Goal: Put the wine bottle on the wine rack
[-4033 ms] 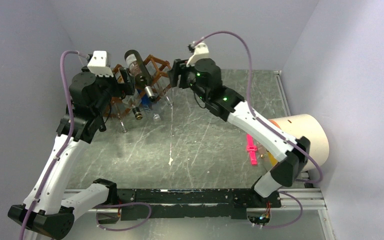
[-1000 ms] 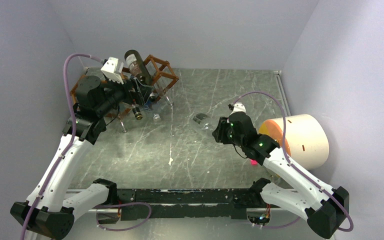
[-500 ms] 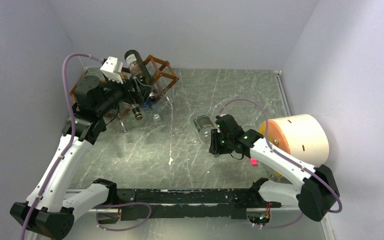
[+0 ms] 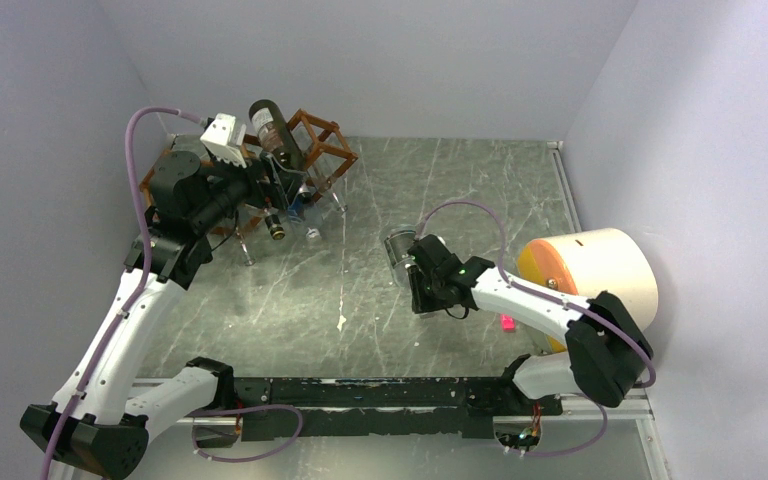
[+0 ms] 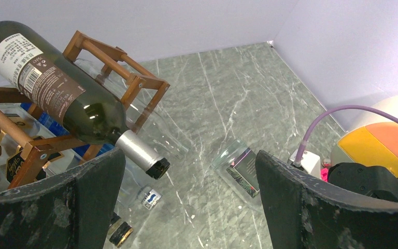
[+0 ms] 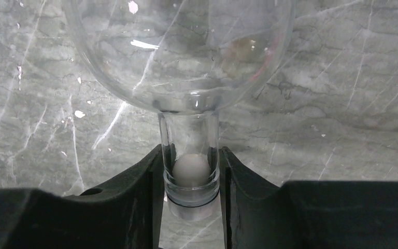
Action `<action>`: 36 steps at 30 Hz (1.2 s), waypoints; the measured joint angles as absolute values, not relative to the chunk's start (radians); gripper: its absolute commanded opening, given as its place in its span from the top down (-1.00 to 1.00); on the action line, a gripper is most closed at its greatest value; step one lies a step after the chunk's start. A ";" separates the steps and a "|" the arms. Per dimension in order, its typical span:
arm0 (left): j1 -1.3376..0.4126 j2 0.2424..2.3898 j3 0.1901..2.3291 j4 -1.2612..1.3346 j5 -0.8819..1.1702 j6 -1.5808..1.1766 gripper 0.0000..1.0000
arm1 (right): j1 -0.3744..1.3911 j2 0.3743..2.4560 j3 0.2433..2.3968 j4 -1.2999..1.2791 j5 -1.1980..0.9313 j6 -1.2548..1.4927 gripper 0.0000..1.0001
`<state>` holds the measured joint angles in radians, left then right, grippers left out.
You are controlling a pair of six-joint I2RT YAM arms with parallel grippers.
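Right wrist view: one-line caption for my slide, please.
Right claw shut on the neck of a clear glass bottle, its rounded body filling the top, grey marbled table behind.

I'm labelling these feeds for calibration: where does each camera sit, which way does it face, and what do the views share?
Top external: high behind the bases, looking down on the table; the left arm and right arm both show.
Left wrist: beside the wine rack, facing across the table past the dark wine bottle; the left fingers, wide apart, frame the bottom.
Right wrist: low, facing the tabletop; the right fingers clamp the clear bottle at its neck.
Shared: the clear bottle appears in all three views.
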<state>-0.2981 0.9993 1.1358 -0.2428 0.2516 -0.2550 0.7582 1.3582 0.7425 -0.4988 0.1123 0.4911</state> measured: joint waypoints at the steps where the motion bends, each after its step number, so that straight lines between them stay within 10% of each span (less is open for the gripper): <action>1: -0.298 0.999 1.135 -0.243 0.250 -0.255 -0.99 | 0.761 1.362 0.743 -0.495 0.117 0.491 0.70; 13: -0.298 0.993 1.121 -0.240 0.235 -0.253 -0.99 | 0.765 1.419 0.780 -0.467 0.150 0.488 0.05; 31: -0.298 0.984 1.113 -0.238 0.219 -0.247 -0.98 | 0.765 1.557 0.805 -0.361 0.211 0.481 0.06; 36: -0.298 0.981 1.111 -0.238 0.213 -0.247 -0.99 | 0.768 1.562 0.805 -0.348 0.230 0.477 0.42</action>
